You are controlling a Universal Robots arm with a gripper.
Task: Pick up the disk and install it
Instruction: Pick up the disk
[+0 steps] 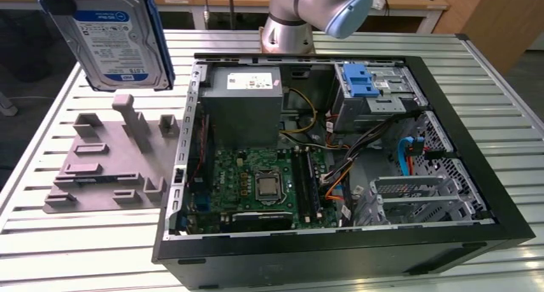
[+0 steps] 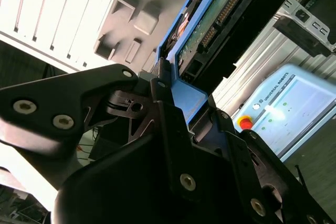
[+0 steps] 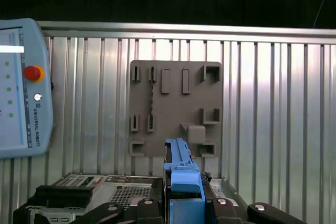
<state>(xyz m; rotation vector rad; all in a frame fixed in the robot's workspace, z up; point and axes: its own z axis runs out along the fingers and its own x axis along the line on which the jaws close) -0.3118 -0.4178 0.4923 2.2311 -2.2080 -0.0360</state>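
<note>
The disk (image 1: 114, 40), silver with a blue-and-white label and a blue bracket round its edges, hangs upright in the air at the exterior view's upper left. It is above the grey holder plate (image 1: 111, 158) and clear of it. In the second wrist view my gripper (image 2: 186, 98) is shut on the disk's blue bracket, with the disk's green circuit board (image 2: 210, 19) facing the camera. In the first wrist view the disk's blue edge (image 3: 181, 174) stands between my black fingers (image 3: 220, 205), over the holder plate (image 3: 176, 108).
An open computer case (image 1: 476, 177) lies on the slatted metal table (image 1: 85, 254), right of the plate. Inside are a grey power supply (image 1: 242, 107), a green board (image 1: 264, 183) and a drive bay with a blue latch (image 1: 364, 81). The arm's base (image 1: 289, 24) stands behind. A teach pendant (image 3: 21, 87) lies nearby.
</note>
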